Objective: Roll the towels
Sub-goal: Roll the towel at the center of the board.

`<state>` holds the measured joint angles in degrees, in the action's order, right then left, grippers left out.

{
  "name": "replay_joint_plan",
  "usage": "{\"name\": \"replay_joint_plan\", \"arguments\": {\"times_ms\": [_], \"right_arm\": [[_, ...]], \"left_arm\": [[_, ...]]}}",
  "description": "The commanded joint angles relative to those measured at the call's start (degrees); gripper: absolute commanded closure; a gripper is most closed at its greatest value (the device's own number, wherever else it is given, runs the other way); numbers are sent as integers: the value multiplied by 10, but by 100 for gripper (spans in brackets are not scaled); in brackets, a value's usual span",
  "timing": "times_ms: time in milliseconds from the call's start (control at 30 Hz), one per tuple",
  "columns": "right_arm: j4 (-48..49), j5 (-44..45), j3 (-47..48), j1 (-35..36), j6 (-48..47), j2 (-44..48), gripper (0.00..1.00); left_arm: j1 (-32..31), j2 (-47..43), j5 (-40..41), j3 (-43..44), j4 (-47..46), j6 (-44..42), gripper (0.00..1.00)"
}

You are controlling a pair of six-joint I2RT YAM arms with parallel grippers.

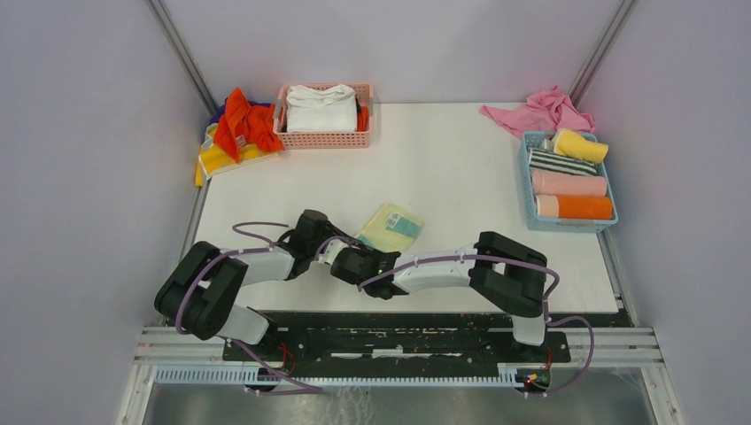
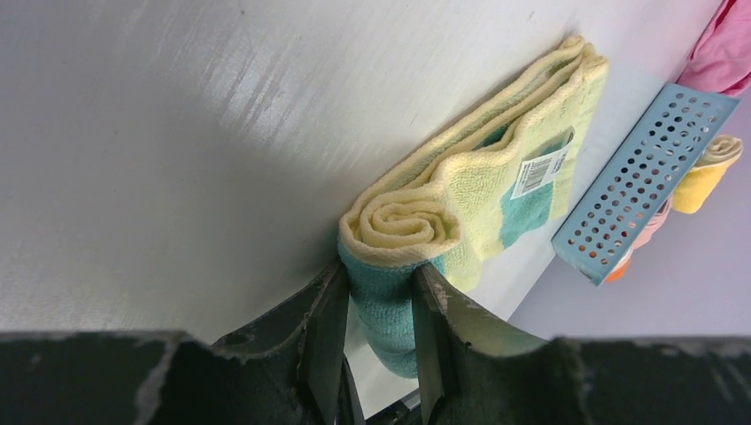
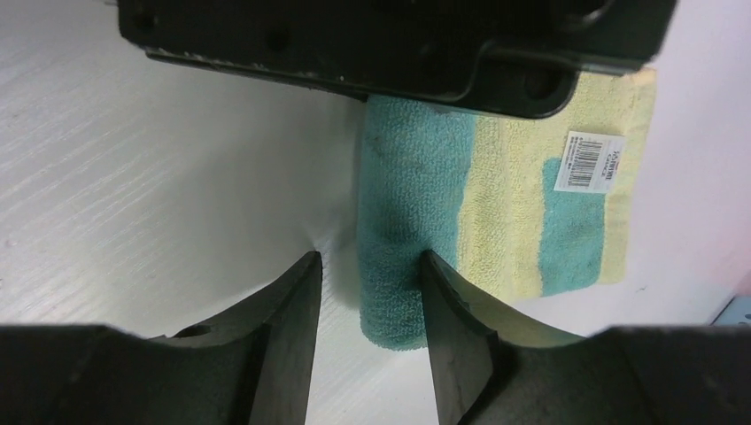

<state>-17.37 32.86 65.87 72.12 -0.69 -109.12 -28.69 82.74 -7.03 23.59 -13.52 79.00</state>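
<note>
Rolling looks half done; the yellow-teal towel (image 1: pixel 391 227) lies by the tabletop's (image 1: pixel 460 159) near edge, its roll clenched in the left fingers (image 2: pixel 323 328), the right fingers (image 3: pixel 288 328) released at its other end. The next move likely calls for turning both ends evenly.

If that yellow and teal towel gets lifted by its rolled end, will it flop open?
Probably floppy: the yellow and teal towel is soft terry, and its unrolled half lies flat. The roll would likely loosen unless squeezed, as the left gripper squeezes it now. Its fuzzy pile should resist slipping.
</note>
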Motion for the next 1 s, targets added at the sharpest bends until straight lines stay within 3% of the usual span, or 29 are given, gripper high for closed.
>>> {"name": "replay_joint_plan", "arguments": {"times_ms": [0, 367, 433, 567, 767, 967], "right_arm": [[-7, 25, 16, 0, -13, -17, 47], [-15, -35, 8, -39, -11, -62, 48], [-18, -61, 5, -57, -8, -65, 53], [-34, -112, 9, -73, -16, -72, 74], [-50, -242, 10, -87, -8, -44, 99], [-30, -480, 9, -144, 45, 2, 100]], "left_arm": [[-3, 31, 37, -14, 119, -21, 59], [-3, 34, 45, -1, 134, -38, 60], [-4, 37, 45, 4, 136, -44, 60], [-3, 43, 47, 18, 145, -58, 59], [6, -2, 63, 38, 182, -78, 48], [26, -124, 99, 53, 258, -90, 38]]}}
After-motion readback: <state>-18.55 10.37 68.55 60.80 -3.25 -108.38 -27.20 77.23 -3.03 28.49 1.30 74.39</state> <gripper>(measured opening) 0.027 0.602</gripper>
